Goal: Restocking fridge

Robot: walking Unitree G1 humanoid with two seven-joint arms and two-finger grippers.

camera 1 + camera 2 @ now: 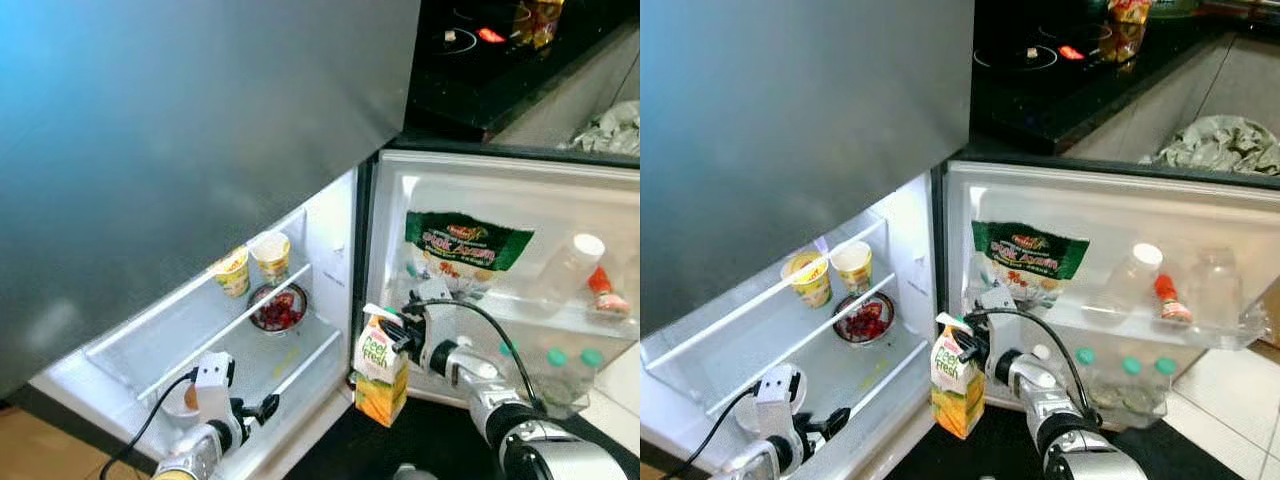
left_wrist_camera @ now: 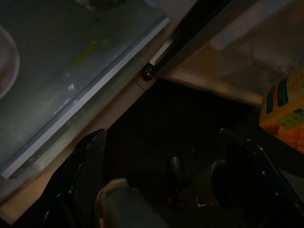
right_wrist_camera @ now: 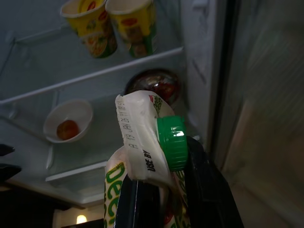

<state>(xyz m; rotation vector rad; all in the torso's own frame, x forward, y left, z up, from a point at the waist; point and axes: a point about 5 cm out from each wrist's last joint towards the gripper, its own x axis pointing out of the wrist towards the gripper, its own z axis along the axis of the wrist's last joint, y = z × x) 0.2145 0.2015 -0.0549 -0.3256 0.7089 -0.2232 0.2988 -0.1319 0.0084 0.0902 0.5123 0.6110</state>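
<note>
One juice carton point(image 1: 381, 368) is clamped at its top by the right tool point(image 1: 398, 333); keep it upright toward the lower shelf point(image 1: 300, 362). Left tool point(image 2: 166, 156) gapes, idle.

The middle fridge shelf point(image 1: 200, 310) holds 2 noodle cups point(image 1: 252, 262).

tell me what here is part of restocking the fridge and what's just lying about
Job in hand:
- juice carton, held by its top in the right gripper
- open fridge shelf
- left gripper, open, low by the fridge

Just there:
- two noodle cups
- bowl of red food
- green bag in the door
- stovetop
</note>
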